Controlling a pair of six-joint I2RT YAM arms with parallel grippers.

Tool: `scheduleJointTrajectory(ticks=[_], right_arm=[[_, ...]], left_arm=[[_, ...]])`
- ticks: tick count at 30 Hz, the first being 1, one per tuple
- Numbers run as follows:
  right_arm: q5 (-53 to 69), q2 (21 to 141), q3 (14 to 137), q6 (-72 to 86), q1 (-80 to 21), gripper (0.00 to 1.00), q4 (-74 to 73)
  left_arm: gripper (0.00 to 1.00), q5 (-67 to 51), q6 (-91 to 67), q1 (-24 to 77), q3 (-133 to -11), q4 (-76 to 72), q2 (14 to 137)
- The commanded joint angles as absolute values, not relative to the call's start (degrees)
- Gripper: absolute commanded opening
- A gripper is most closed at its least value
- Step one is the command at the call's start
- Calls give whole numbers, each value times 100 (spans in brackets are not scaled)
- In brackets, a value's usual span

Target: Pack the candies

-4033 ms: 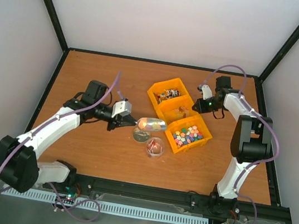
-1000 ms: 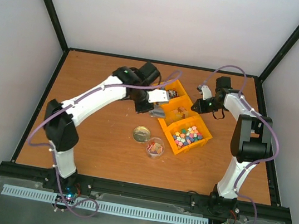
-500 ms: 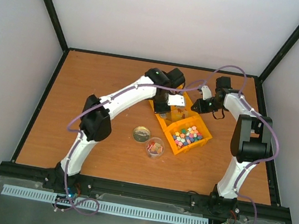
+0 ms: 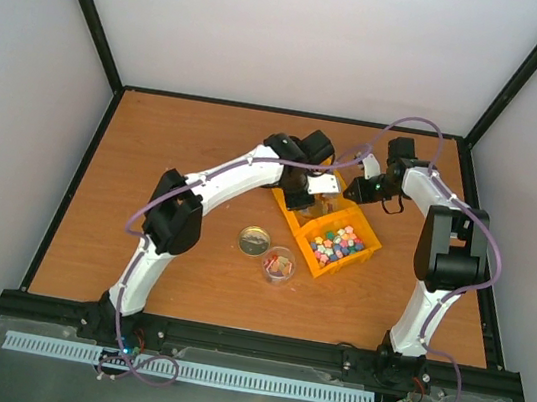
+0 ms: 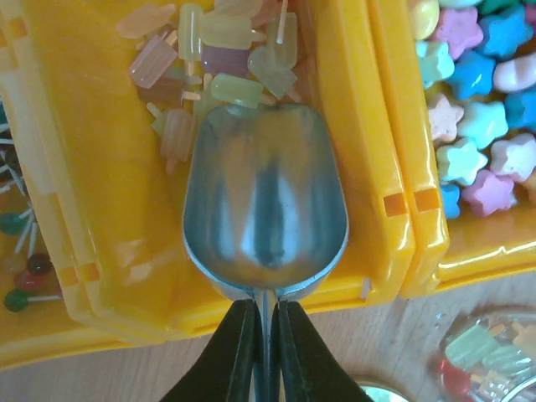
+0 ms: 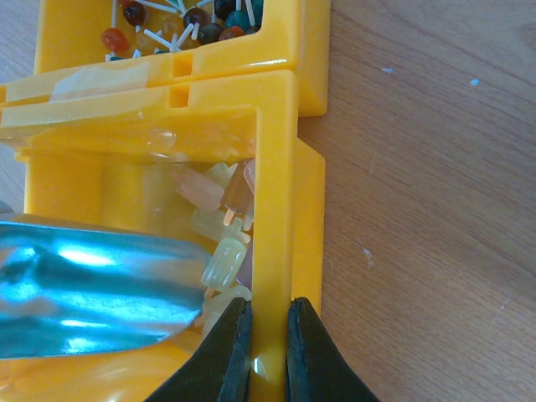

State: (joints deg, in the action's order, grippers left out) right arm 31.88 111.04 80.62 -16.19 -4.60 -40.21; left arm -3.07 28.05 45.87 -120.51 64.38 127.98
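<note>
The candies are small popsicle-shaped pieces, pale orange, pink and yellow, piled at the far end of the middle yellow bin. They also show in the right wrist view. My left gripper is shut on the handle of the metal scoop, whose empty bowl lies inside that bin with its lip against the pile. In the top view the left gripper hangs over the bins. My right gripper is shut on the middle bin's side wall; it shows in the top view.
A bin of coloured star candies lies on the near side and a bin of lollipops on the far side. A clear jar holding a few candies and its lid sit on the wooden table in front of the bins.
My left arm has swung the scoop from above the jar over to the middle bin and lowered it among the candies. The right arm has stayed on the bin wall.
</note>
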Motion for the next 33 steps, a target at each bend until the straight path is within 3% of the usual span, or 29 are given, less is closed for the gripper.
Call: scheduleJointTrajectory(ticks=[1,14,23,33], right_arm=[[3202,11347,7956,-1503,-572,3,-4236],[3161,11407,7975,-1543,-580,3,-4253],[3055,11385,8022,-1609,-554,3,-4271],[3014,11374,8014,-1617,-537,3,-4271]], left_arm=[[1,-1170,2238,4555,-11267,5256,12933],[1,-2330,1679,4096,-9279,2325,12252],[1,-2535,1810,3821,-7589,832,11103],[1,-2522,1625,3652,-6503,-405,10408]])
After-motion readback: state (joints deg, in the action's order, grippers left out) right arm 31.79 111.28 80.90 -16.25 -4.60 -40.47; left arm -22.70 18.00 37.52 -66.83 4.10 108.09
